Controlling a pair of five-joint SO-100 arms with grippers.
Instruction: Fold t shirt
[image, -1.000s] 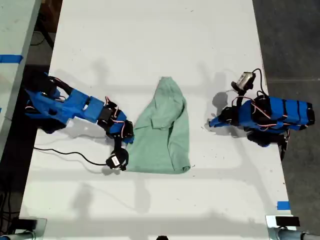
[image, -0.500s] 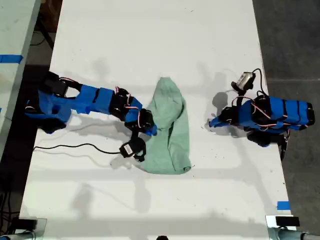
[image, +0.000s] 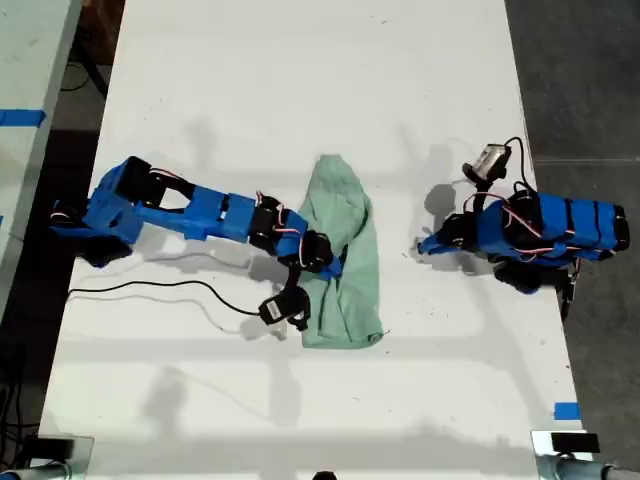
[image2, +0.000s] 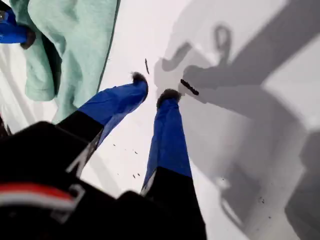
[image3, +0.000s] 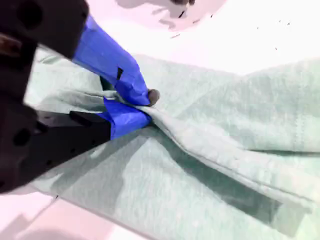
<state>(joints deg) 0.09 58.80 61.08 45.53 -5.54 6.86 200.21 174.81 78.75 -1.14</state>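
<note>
Second gripper is clamped on a ridge of the t shirt, jaws closed with cloth pinched between them; its arm reaches in from the exterior view's left. White table carries everything. T shirt lies mid-table, bunched into a narrow strip, one edge lifted over. First gripper sits at the exterior view's right, well apart from the shirt, jaws slightly parted, nothing held, tips just above bare table.

My second claw pinches the t shirt.
</note>
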